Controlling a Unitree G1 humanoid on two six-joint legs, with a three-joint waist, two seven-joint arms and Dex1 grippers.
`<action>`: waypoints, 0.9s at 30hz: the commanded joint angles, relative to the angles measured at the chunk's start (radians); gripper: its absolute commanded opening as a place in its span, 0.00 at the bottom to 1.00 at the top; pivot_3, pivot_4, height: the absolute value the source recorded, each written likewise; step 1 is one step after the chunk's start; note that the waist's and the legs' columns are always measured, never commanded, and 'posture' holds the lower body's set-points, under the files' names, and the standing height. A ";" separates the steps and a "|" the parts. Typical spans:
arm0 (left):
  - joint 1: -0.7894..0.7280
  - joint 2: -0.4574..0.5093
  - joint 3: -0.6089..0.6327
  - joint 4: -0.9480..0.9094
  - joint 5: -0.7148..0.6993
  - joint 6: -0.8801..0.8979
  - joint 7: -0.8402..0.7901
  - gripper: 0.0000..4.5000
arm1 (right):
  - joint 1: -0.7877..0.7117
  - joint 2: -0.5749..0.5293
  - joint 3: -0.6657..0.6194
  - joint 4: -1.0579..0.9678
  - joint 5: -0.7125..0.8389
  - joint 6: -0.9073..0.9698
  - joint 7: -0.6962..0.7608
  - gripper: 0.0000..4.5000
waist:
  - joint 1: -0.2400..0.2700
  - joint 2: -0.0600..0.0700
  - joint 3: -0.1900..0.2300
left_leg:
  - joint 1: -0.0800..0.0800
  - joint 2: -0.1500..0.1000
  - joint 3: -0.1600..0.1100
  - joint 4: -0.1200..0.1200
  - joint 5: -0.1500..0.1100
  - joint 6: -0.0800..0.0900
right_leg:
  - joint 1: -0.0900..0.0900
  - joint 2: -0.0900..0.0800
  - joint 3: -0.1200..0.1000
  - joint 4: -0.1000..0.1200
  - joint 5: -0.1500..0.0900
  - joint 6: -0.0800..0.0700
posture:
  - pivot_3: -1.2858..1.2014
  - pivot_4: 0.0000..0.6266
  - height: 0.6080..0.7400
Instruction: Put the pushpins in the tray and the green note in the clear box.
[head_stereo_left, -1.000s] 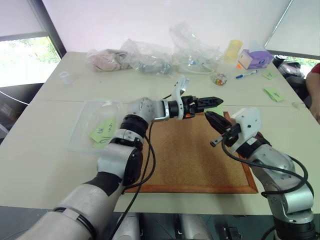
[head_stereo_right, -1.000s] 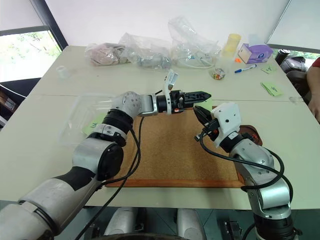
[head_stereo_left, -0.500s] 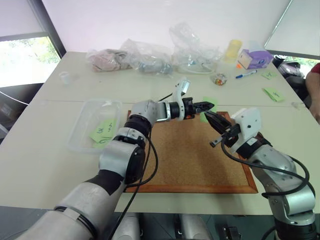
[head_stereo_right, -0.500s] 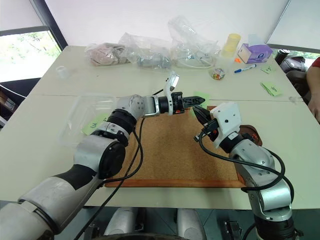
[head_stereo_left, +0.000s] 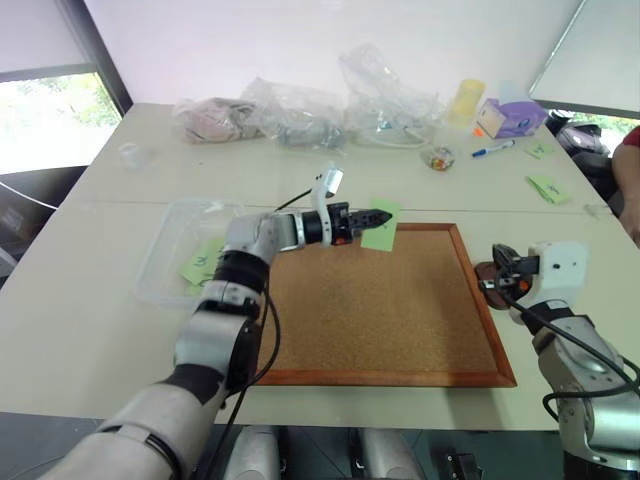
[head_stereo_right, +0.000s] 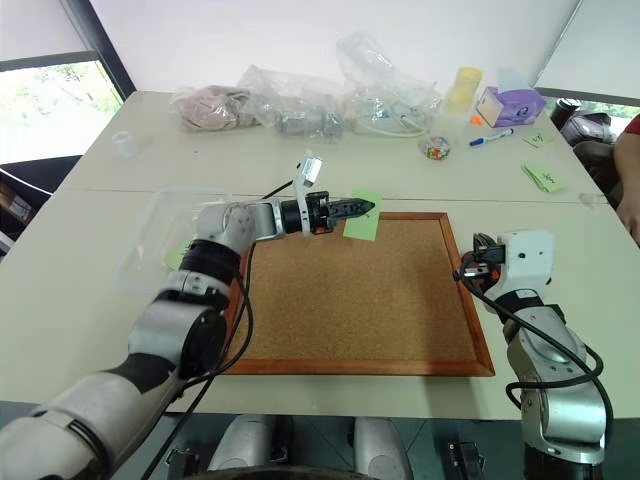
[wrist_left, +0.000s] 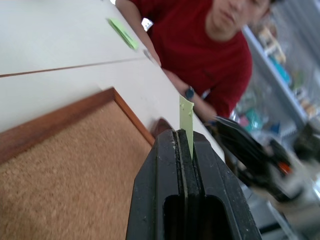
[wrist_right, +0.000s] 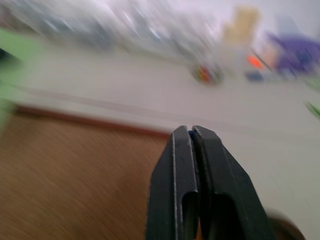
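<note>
The left tool (head_stereo_left: 383, 216) is reaching level across the far edge of the corkboard (head_stereo_left: 380, 310), its two black fingers (wrist_left: 170, 165) pressed together and pinching one edge of the green note (head_stereo_left: 380, 226). The note is hanging off the fingertips, raised above the board's far rim. In the left wrist view the note (wrist_left: 186, 120) is standing edge-on between the closed fingers, with a person in a red shirt (wrist_left: 200, 45) sitting beyond the tabletop (head_stereo_left: 90, 300).

The right tool (head_stereo_right: 472, 258) is sitting off the right edge of the corkboard, its fingers (wrist_right: 187, 195) pressed together and carrying a blue pushpin. The tray (head_stereo_left: 490, 272) is lying just beside that edge, partly hidden by the tool.

The clear box (head_stereo_left: 180, 222) is resting on the tabletop left of the board, with another green note (head_stereo_left: 202, 264) lying inside it. Crumpled plastic bags (head_stereo_left: 300, 110) are lying along the far side. More pushpins are in the small clear jar on the far side, near the pen.
</note>
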 joint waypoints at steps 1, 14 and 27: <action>0.037 -0.018 0.000 -0.212 -0.059 0.038 0.037 0.01 | 0.008 -0.023 0.000 0.073 -0.079 -0.086 -0.017 0.00 | 0.000 0.000 0.000 | 0.000 0.000 0.000 0.000 0.000 0.000 | 0.000 0.000 0.000 0.000 0.000 0.000 | 0.52 0.24 0.98; 0.119 -0.045 0.005 -0.377 -0.154 0.096 0.151 0.00 | -0.019 0.002 0.008 0.250 -0.073 -0.150 0.012 0.20 | -0.001 0.001 -0.001 | 0.001 0.000 -0.001 0.000 0.000 0.000 | 0.000 0.001 0.000 0.001 0.000 0.000 | 0.52 0.24 0.98; 0.112 -0.033 -0.001 -0.367 -0.169 0.077 0.153 0.00 | -0.024 0.010 -0.021 0.242 -0.065 -0.181 0.007 0.99 | -0.001 0.001 -0.001 | 0.001 0.000 -0.001 0.000 0.000 0.000 | 0.000 0.001 0.000 0.001 0.000 0.000 | 0.52 0.24 0.98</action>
